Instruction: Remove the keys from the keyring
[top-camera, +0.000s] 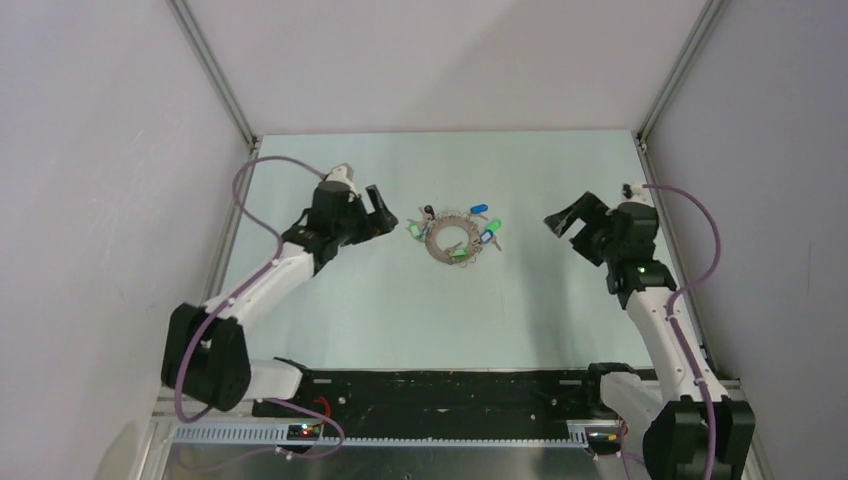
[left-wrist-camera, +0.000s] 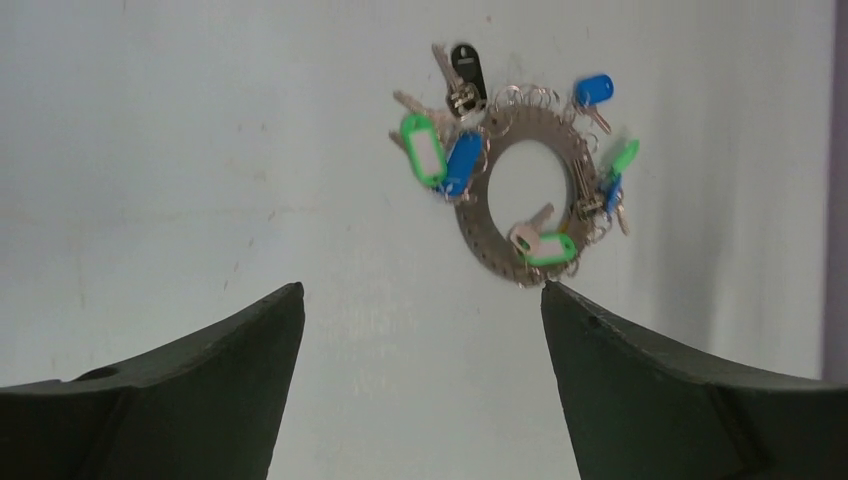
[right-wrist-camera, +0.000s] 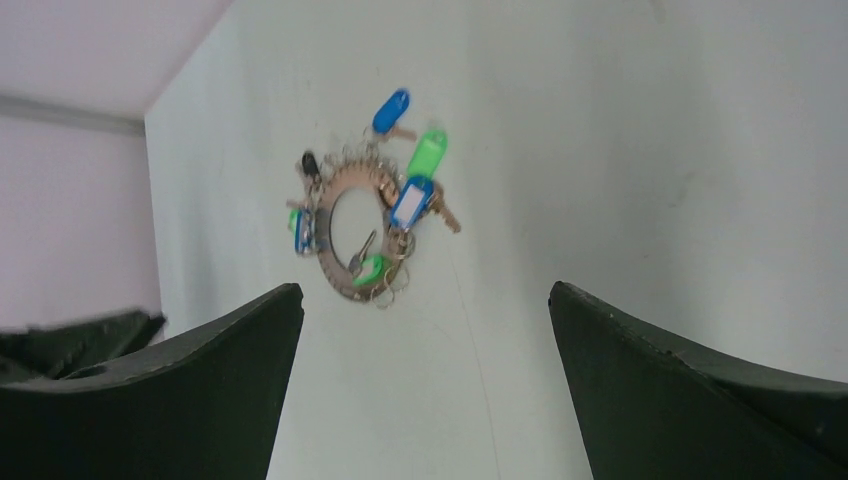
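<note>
Tabletop (top-camera: 400, 310): pale. The keyring (top-camera: 437, 242) lies flat on it, far-centre, roughly btw the two arms. Left arm (top-camera: 265, 285) comes in from the left, right arm (top-camera: 660, 310) from the right. Neither touches anything.

Left end effector (top-camera: 388, 212): fingers wide apart, nothing btw them. Right end effector (top-camera: 562, 224): same, spread and empty.

Relation that matters: the ring sits to the right of the left end effector and to the left of the right one. The left is nearer, close beside the ring's fringe; the right stands further off, w/ bare tabletop btw.

Left wrist view: keyring (left-wrist-camera: 478, 220) is ahead of the left end effector (left-wrist-camera: 421, 290) but off-centre, its near rim just above the right-hand fingertip (left-wrist-camera: 560, 300). My read: needs a sideways shift before closing in.

Right wrist view: keyring (right-wrist-camera: 330, 262) is ahead and left of centre from the right end effector (right-wrist-camera: 425, 290). It looks smaller here, blurred.

Ring is round w/ hollow centre, so no long axis. The keys (left-wrist-camera: 463, 163) fan out from the rim.

- Green tag (left-wrist-camera: 423, 148) and blue tag overlap on the left rim.
- Black tag (left-wrist-camera: 466, 65) on the far side.
- Blue head (left-wrist-camera: 593, 90) far-right.
- Green-headed key (left-wrist-camera: 548, 247) lies across the near rim, closest to the left fingers.

All keys look attached, so the task is at its start. Prob one side pins the ring while the other works a key.
</note>
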